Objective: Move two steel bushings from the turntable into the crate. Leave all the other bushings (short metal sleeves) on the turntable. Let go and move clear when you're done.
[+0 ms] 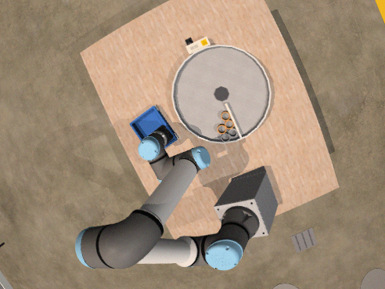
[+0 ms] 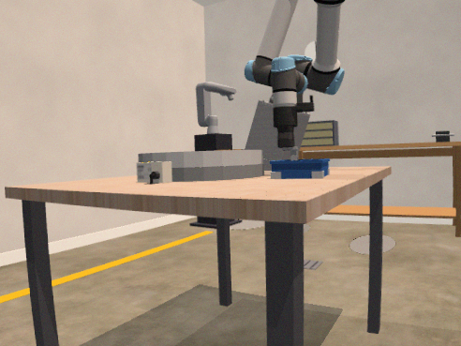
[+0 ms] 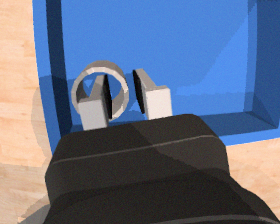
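Observation:
In the wrist view my gripper is open, low inside the blue crate. A steel bushing lies upright on the crate floor near the left wall. My left finger stands inside its bore and my right finger stands clear outside it. From above, the crate sits left of the grey turntable, and my wrist hides the gripper. Near the turntable's front rim lie orange bushings and grey steel bushings beside a pale divider bar. In the side view the gripper hangs just over the crate.
A small control box sits on the table behind the turntable. The robot's base pedestal stands at the table's near edge. The crate's left wall rises close to the fingers. A wooden shelf stands beyond the table.

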Tool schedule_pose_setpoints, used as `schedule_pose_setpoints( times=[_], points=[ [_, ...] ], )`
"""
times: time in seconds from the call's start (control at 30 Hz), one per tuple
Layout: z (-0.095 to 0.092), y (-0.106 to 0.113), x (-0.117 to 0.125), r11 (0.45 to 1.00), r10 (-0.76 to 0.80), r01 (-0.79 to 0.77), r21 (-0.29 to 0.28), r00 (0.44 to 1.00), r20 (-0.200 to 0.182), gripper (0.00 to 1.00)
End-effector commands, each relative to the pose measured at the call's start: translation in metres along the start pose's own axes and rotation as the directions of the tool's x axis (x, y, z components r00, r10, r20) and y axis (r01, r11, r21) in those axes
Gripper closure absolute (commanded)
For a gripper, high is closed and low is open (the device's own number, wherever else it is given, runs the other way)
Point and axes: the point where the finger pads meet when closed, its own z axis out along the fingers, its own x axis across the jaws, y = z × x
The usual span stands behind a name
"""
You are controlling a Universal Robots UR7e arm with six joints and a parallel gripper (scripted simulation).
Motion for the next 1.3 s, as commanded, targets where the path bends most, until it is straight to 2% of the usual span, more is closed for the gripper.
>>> schedule_pose_setpoints(
  times=[0.0, 0.87, 1.27],
  points=[
    [-0.0004, 0.0001, 0.0005, 1.0, 0.0, 0.0, 0.0, 1.0, -0.001, 0.53],
    [-0.0004, 0.0001, 0.0005, 1.0, 0.0, 0.0, 0.0, 1.0, -0.001, 0.53],
    [-0.0061, -0.0001, 0.0, 1.0, 0.0, 0.0, 0.0, 1.0, -0.001, 0.53]
  ],
)
